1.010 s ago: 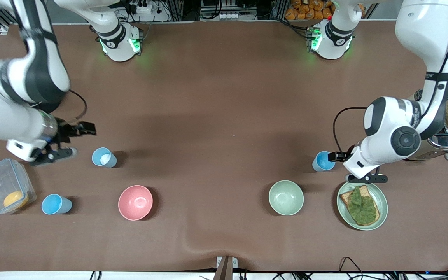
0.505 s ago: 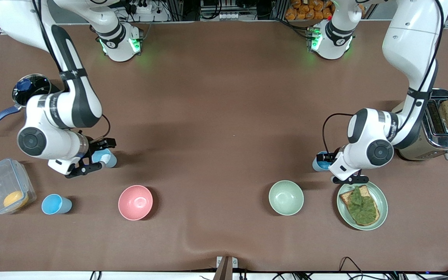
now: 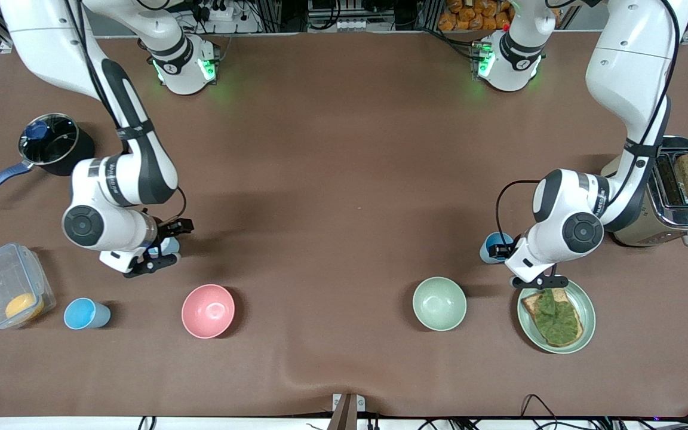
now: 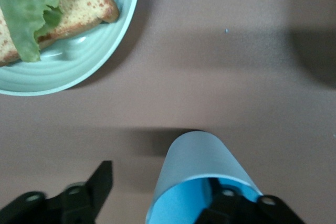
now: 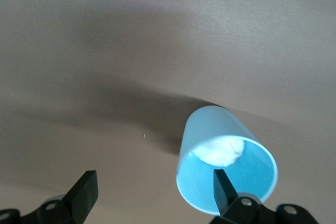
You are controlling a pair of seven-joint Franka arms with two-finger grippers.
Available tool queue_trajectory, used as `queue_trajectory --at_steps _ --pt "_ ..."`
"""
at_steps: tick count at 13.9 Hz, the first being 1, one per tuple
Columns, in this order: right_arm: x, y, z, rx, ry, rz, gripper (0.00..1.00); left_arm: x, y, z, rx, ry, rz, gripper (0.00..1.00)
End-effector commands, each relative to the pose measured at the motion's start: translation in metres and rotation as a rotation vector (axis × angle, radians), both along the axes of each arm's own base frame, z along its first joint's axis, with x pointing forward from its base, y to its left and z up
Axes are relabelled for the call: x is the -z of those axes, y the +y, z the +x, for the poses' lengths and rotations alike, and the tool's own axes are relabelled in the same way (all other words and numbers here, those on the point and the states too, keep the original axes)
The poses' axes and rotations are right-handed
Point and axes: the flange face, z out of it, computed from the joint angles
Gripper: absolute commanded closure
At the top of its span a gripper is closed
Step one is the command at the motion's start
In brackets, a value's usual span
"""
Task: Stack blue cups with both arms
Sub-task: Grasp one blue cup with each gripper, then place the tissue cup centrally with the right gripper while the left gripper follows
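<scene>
So far nothing is stacked: from the front, three blue cups stand apart, one [image 3: 86, 314] beside the pink bowl [image 3: 208, 310].

Left gripper [image 4: 173, 200] straddles a cup's [image 4: 202, 169] rim, fingers apart.

Right gripper [image 5: 155, 190] likewise, spread across its cup's [image 5: 226, 171] rim.

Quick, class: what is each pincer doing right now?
Left pincer: open, one finger inside the blue cup beside the plate, not gripping.
Right pincer: open, one finger inside the paler cup, not gripping.
</scene>
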Motion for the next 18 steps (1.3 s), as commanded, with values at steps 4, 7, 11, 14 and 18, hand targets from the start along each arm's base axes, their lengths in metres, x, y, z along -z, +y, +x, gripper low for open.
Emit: queue_trajectory --at_steps 4,7,11,14,18 --pt "0.027 -0.001 0.0 -0.028 -0.005 -0.054 0.79 -0.001 0.002 0.003 -0.022 -0.016 0.008 1.0" --pt "0.031 -0.009 0.003 -0.04 -0.012 -0.07 1.0 -0.006 0.003 0.004 -0.041 -0.022 0.008 1.0" --pt "-0.003 0.002 0.01 -0.031 -0.014 -0.062 1.0 -0.033 0.003 0.006 -0.067 -0.057 0.008 1.0" --pt "-0.061 0.051 0.02 0.042 0.032 -0.068 1.0 -0.056 0.004 0.005 -0.134 -0.078 -0.026 1.0" --pt "-0.077 0.159 -0.005 0.173 0.037 -0.052 1.0 -0.076 0.01 -0.032 -0.175 -0.054 -0.047 1.0"
